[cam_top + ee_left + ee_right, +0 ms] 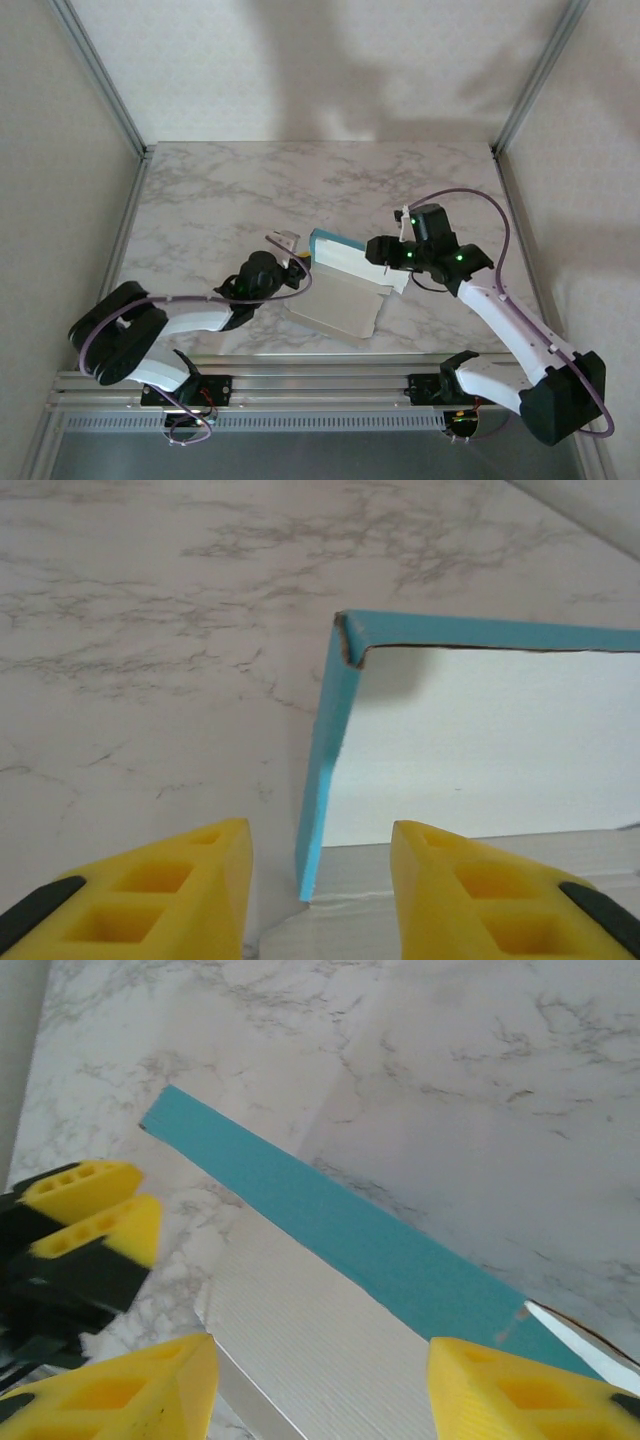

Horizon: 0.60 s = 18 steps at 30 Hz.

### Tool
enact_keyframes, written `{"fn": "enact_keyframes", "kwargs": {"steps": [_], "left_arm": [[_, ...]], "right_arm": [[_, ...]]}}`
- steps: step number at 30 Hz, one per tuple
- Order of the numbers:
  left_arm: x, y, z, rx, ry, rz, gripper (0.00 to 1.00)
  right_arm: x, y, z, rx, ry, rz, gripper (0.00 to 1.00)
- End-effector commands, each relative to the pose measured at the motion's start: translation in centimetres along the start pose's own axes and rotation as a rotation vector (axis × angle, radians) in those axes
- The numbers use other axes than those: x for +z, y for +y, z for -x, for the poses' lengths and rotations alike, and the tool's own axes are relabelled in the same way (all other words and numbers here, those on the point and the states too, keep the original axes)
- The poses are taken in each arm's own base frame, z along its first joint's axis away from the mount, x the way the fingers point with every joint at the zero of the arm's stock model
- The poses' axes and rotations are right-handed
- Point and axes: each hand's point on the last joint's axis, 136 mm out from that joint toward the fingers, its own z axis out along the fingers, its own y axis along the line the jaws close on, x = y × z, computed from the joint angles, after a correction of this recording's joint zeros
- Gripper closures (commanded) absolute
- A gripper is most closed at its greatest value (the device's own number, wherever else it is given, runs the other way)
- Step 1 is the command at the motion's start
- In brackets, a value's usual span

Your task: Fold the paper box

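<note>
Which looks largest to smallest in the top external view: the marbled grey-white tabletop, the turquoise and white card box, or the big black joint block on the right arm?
1. marbled grey-white tabletop, largest.
2. turquoise and white card box and big black joint block look alike; the block seems nearer the camera, so unranked.

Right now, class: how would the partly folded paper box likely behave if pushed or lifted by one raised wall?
Probably light: the paper box is thin card, so a push likely slides it. Its raised blue wall hinges on a crease and may flop.
</note>
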Motion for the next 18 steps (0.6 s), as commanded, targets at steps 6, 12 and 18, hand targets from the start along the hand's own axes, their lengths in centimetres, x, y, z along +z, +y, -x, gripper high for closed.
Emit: {"fn": "enact_keyframes", "kwargs": {"steps": [6, 12, 18], "left_arm": [[-2.0, -4.7, -2.4, -0.162, 0.152, -0.260, 0.56], [-1.8, -7.4, -6.2, -0.204, 0.253, -0.332, 0.57], [-1.2, -10.2, -7.8, -0.241, 0.282, -0.391, 0.58]], "right_arm": [[-2.9, -1.8, -0.4, 0.095, -0.022, -0.115, 0.46], [-3.2, -3.4, -1.5, 0.198, -0.036, -0.177, 0.50], [-2.9, -4.3, -2.7, 0.215, -0.036, -0.185, 0.52]]}}
